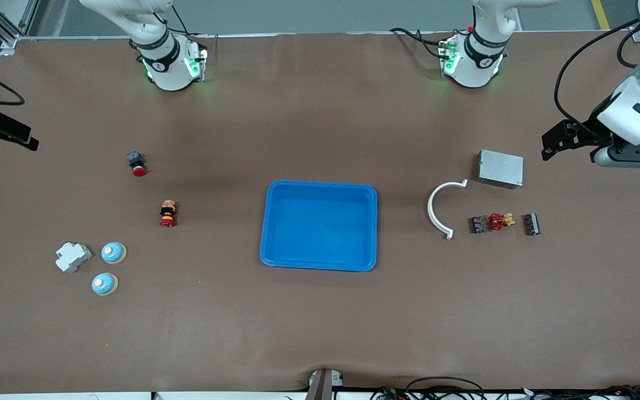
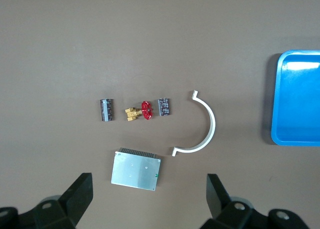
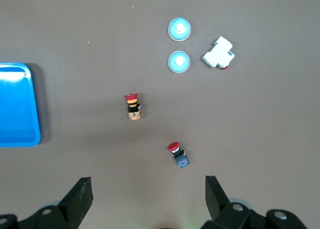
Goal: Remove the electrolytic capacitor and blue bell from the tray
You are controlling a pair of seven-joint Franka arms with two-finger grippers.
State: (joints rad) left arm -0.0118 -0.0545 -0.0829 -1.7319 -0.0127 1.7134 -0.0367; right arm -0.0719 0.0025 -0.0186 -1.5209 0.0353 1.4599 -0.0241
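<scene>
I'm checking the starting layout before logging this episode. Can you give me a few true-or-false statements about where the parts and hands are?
1. The blue tray holds nothing. True.
2. A red-handled valve lies between the two capacitors. True.
3. The two bells sit at the left arm's end of the table. False: they are at the right arm's end, beside the white breaker.
4. The left hand is shut on a capacitor. False: it is open, holds nothing, and hangs over the metal box.
5. The right hand is open. True.
6. The white curved clip lies inside the tray. False: it lies on the table between the tray and the capacitors.
</scene>
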